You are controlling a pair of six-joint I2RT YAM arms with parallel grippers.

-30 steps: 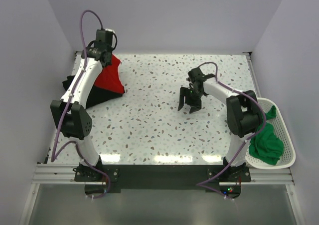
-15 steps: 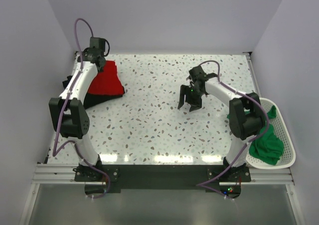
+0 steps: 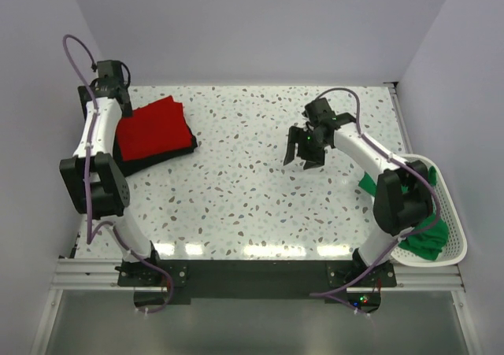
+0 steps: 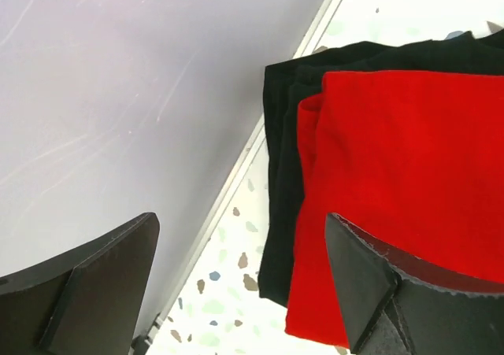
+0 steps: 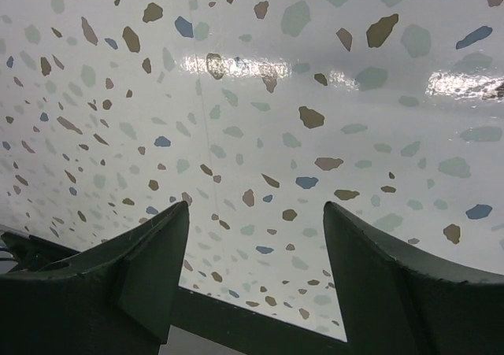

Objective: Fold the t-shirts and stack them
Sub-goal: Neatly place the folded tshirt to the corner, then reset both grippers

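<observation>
The red t-shirt (image 3: 151,128) lies folded flat on top of the black t-shirt (image 3: 161,153) at the far left of the table. In the left wrist view the red t-shirt (image 4: 409,174) covers the black one (image 4: 282,182), whose edge shows beside it. My left gripper (image 3: 114,95) (image 4: 236,284) is open and empty, just off the stack's far left corner by the wall. The right gripper (image 3: 304,147) (image 5: 256,245) hangs open above bare table, right of the middle. The green t-shirt (image 3: 425,233) lies bunched in the basket.
A white perforated basket (image 3: 449,205) sits at the table's right edge beside the right arm. Walls close the left, far and right sides. The speckled tabletop (image 3: 236,182) stretches between the stack and the right gripper.
The left gripper has opened, let go of the red t-shirt and drawn back left toward the wall. The red shirt now lies flat on the black one. The right gripper shifted slightly.
</observation>
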